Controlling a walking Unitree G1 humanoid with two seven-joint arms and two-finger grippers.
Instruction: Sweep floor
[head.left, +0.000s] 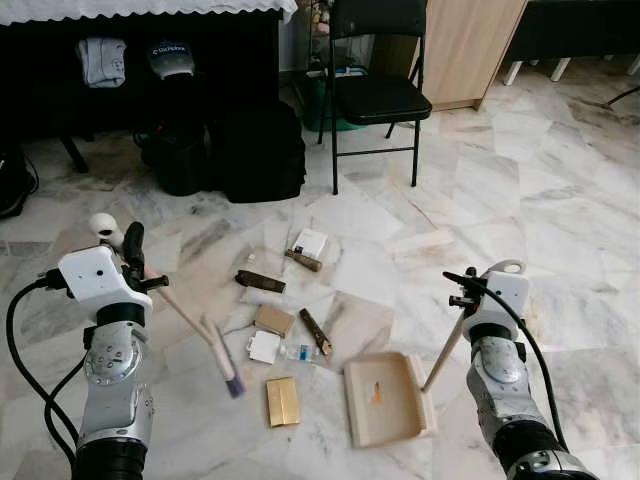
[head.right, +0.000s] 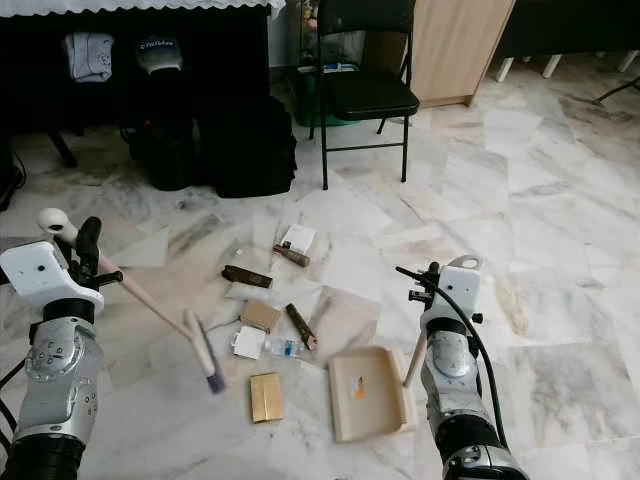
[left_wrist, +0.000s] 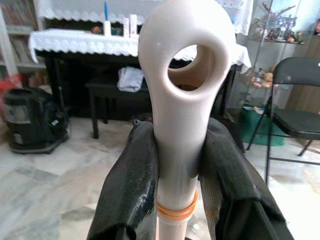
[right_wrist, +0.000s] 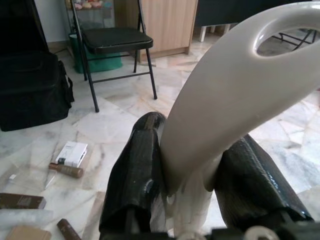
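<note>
Sweeping under way: left gripper (head.left: 130, 262) clamps the broom (head.left: 195, 330), right gripper (right_wrist: 192, 165) clamps the dustpan (head.left: 385, 400); next, push litter (head.left: 283, 322) beyond the bristles panward.

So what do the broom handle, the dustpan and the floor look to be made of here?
Broom handle: smooth cream plastic by its moulded hanging loop and soft sheen, clamped in the left gripper. Dustpan: probably the same beige plastic, matte, with thin moulded walls; the right gripper holds its handle. Floor: polished white tile with grey veining, likely marble or a lookalike.
</note>
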